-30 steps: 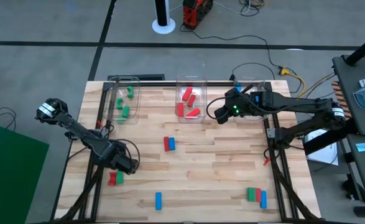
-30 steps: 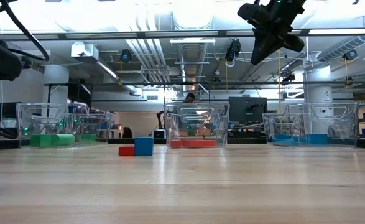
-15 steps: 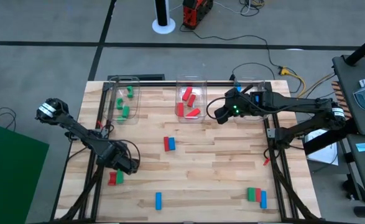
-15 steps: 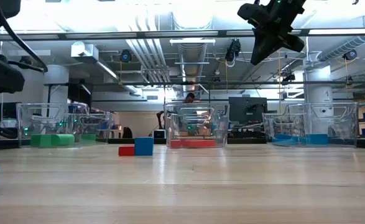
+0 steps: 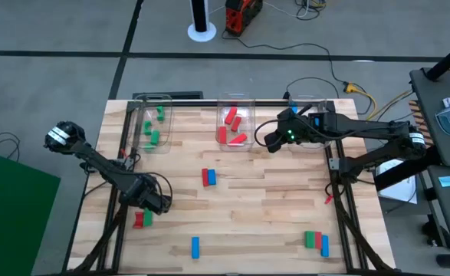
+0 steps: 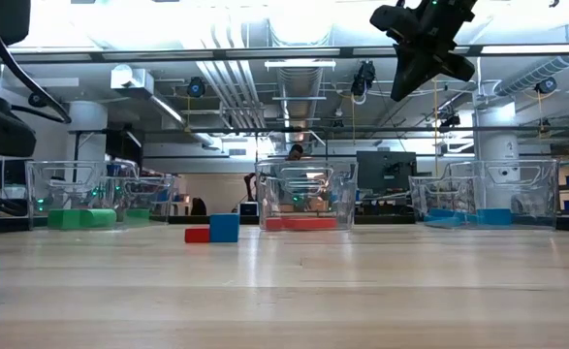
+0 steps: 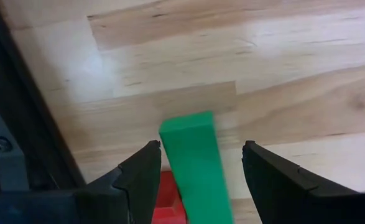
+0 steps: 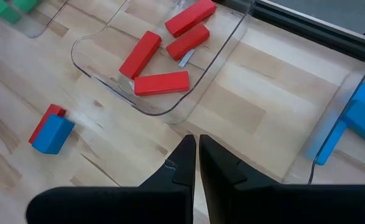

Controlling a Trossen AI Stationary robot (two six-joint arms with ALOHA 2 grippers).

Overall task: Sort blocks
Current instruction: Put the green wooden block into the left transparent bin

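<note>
A: Left gripper (image 7: pixel 198 168)?
B: Fingers spread, straddling a green block (image 7: pixel 194 165) with a red block (image 7: pixel 168 198) half hidden, hard against the table (image 5: pixel 270 199) edge at 8 o'clock.
A: Right gripper (image 8: pixel 197 163)?
B: Pinched empty, raised at 1 o'clock beside the red bin (image 5: pixel 235 123). Centre is roomy.

Left arm is stretched low across the table's near-left part, its left gripper (image 7: pixel 198 163) down close to the wood with fingers spread wide apart (plenty of gap between them). Right arm reaches in from the far-right edge, right gripper (image 8: pixel 196 155) held high above the table, fingers pressed together, nothing between them.
</note>
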